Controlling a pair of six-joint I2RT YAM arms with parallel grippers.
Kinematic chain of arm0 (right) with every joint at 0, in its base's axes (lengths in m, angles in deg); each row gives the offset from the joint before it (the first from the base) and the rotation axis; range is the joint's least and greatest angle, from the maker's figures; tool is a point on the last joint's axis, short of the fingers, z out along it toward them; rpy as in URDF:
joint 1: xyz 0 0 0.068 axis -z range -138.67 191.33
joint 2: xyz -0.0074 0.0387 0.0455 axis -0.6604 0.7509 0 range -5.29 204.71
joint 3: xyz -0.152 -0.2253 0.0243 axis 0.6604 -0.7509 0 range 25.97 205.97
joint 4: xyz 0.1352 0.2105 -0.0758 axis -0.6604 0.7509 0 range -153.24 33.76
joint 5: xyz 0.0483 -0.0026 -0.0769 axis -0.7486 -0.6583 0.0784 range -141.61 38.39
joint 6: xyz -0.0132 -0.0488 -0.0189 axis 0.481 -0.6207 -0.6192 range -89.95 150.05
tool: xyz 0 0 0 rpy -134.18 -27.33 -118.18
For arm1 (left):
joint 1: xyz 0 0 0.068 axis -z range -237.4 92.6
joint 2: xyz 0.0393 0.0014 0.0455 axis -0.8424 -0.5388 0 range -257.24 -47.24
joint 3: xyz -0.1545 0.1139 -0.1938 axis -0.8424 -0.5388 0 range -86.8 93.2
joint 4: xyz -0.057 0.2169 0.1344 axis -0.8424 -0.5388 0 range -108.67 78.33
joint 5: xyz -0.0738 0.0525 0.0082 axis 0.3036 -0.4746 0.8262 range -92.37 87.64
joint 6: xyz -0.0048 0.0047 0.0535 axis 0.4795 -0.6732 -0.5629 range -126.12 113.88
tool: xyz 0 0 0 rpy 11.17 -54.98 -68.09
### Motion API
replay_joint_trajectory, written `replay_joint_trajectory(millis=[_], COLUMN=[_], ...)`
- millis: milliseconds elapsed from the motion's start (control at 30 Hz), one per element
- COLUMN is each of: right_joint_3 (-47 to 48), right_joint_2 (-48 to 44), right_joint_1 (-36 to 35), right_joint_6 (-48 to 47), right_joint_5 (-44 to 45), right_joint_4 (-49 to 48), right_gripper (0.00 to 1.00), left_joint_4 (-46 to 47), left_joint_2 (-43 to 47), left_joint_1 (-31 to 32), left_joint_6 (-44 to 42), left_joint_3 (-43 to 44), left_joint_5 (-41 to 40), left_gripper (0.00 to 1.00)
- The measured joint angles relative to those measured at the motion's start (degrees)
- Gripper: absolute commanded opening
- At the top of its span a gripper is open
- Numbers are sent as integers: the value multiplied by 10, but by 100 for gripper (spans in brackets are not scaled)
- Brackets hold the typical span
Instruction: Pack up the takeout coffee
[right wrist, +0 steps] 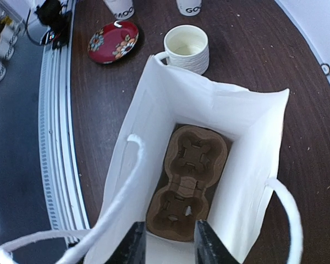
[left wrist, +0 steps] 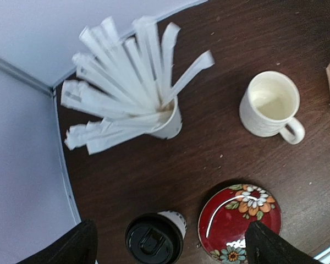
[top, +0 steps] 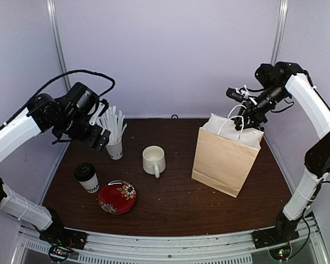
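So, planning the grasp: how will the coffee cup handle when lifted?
The cup is paper, so probably dents under a hard squeeze. Tall and narrow, it may tip if nudged near its lid. Weight unknown: the lid hides contents.

Dark brown wooden tabletop [top: 176, 212] looked matt, grain showing, few pale specks. Tall white paper cup with black lettering [top: 90, 185] was matt too; its round black plastic lid [left wrist: 152, 242] had a soft sheen. White ribbed ceramic mug [left wrist: 267, 104] was glazed, smooth inside. Round red floral plate [left wrist: 239, 220] was properly glossy. Brown kraft paper bag [top: 223, 159] was matt outside, white inside, with white cord handles [right wrist: 137, 146]. Brown moulded-pulp cup tray [right wrist: 190, 181] looked rough. Straws [left wrist: 121, 82] sat in crinkly white paper wrappers.
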Motion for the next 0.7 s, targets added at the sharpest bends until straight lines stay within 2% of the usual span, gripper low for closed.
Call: replay_joint_trajectory(millis=[133,267,333,533,700], right_joint_3=[9,5,-3,-39,-60], right_joint_2=[-7,-29,-50,-135,-179], right_joint_1=[1,6,12,21,21], right_joint_6=[14,47,70,147,190], right_joint_5=[-1,7,15,35,32], right_joint_4=[0,-6,-21,-101,-147], right_gripper=[57,75,98,99,100], left_joint_4=[-37,-66,-76,-90,-88], left_joint_2=[12,14,17,25,9], left_joint_1=[-64,-96,-108,-190,-209], left_joint_6=[34,59,67,76,74], left_joint_3=[-29,-49,-62,-114,-148], left_joint_5=[18,32,42,94,131], left_gripper=[98,98,98,97,91])
